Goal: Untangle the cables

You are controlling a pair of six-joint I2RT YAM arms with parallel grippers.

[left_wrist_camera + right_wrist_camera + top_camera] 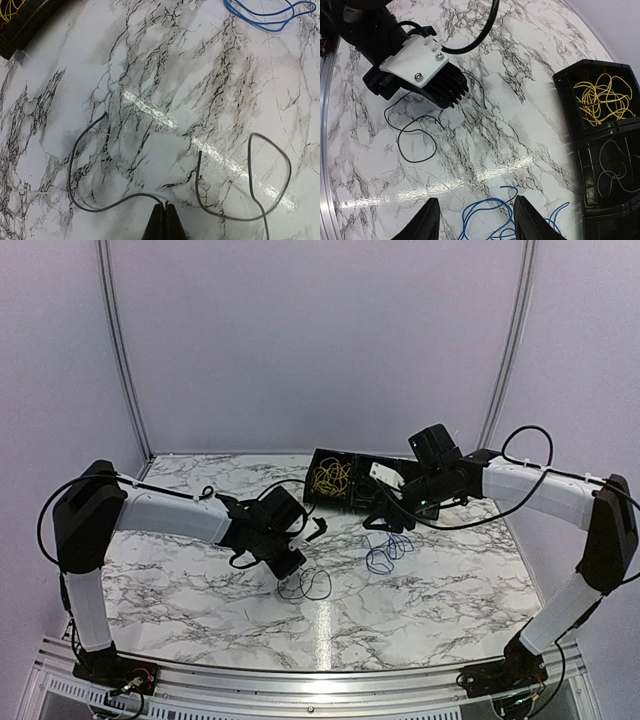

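The left gripper (165, 206) is closed, fingers together, with the black wire (69, 172) entering the seam at the very tip; the wire appears pinched there, though the wrist view does not show how much of it sits between the fingers. The rest of the black wire lies in open curves on the table (150, 75). The right gripper (477, 220) hangs with fingers apart above the blue wire (388, 552), which lies loose on the table near the tray (567, 112). The yellow wire (600, 100) lies bunched in one tray compartment; a thin pale wire lies in the compartment next to it.

Hazards:

- A tip-only pinch on a thin, floppy wire may slip when lifted, and the wire would drop back.
- A fast pull may drag the free curves across each other and form a new crossing.
- The two arms work close together. A sweep by the left arm towards the tray could meet the right gripper or snag the blue wire.
- Lowering the right gripper blind may catch several blue strands at once.

No brand, label or legible writing is visible in any view.
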